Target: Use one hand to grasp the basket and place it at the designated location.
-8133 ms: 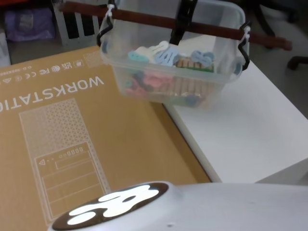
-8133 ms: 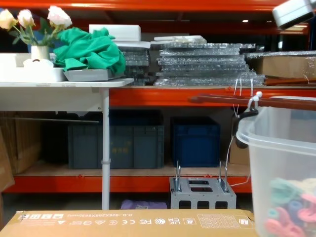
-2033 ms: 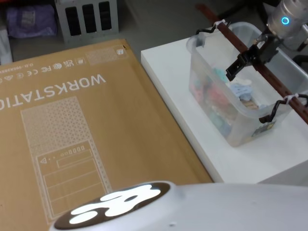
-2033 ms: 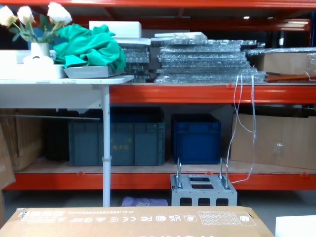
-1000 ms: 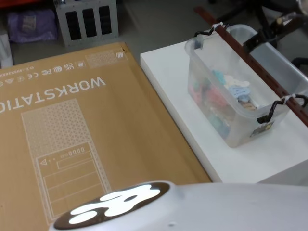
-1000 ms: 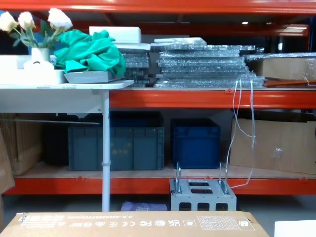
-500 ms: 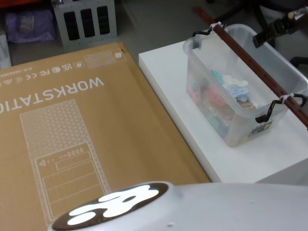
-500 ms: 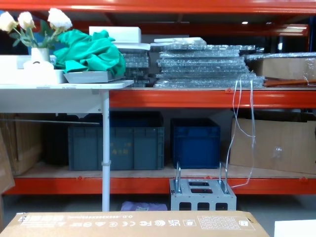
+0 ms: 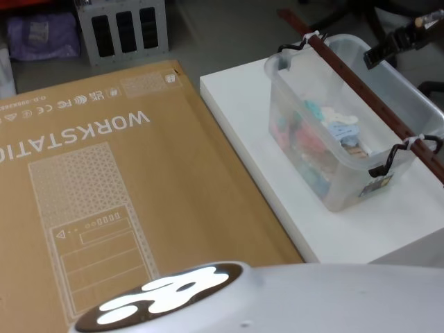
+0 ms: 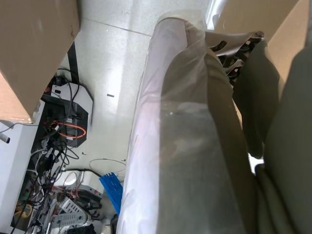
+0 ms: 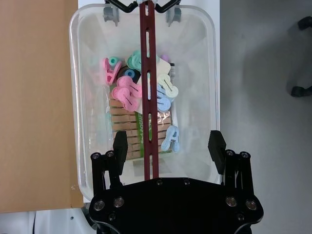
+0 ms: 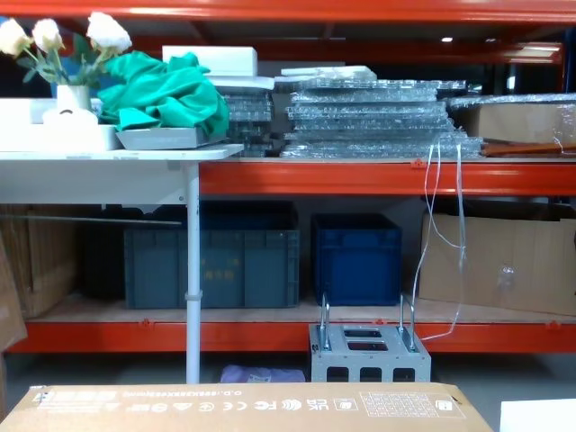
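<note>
Your right black two-finger claw point(image 11: 168, 146) hangs released directly above the clear plastic basket point(image 11: 87, 97) on the white worktop point(image 9: 243, 104), its fingers point(image 11: 120, 147) straddling the reddish-brown wooden bar handle point(image 11: 148, 73), whose length runs straight between them.

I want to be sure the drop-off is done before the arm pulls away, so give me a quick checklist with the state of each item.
1. Clear plastic basket with the reddish-brown wooden bar handle rests on the white table: ok.
2. Basket stands upright, colourful clips inside: ok.
3. Right claw open, its fingers apart on either side of the handle, not touching it: ok.
4. Right claw raised above the basket, free to retreat: ok.
5. Basket at the designated location: cannot tell, no marker is visible.
6. Left claw state: cannot tell.
</note>
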`<state>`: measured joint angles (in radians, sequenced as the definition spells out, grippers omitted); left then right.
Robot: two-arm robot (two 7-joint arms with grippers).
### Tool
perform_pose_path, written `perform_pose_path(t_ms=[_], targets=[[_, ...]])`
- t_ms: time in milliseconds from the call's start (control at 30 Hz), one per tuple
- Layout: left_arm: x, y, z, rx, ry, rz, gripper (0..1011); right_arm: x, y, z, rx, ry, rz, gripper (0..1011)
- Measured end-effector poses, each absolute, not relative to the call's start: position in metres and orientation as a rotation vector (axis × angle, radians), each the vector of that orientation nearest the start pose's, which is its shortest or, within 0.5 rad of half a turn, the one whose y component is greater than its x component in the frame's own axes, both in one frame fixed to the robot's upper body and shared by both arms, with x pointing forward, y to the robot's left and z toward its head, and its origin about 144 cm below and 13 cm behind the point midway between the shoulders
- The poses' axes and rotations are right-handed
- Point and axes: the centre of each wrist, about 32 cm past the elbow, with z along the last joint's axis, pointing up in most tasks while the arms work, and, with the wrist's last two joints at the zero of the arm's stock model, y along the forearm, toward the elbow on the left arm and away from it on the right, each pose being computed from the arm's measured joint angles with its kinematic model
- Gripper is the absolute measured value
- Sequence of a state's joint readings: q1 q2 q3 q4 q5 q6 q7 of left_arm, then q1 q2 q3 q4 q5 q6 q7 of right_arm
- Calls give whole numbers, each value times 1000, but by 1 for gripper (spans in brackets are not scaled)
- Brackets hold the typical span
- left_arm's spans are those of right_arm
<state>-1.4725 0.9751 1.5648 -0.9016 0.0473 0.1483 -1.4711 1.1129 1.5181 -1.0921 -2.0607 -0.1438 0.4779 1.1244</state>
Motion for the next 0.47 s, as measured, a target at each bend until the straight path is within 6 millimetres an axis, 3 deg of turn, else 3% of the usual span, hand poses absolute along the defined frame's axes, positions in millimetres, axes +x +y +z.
perform_pose_path(t_ms=[467], targets=[[616,496,1396,1629,165,178,0,435,-366,1445,-1615,-488,-362,1000]])
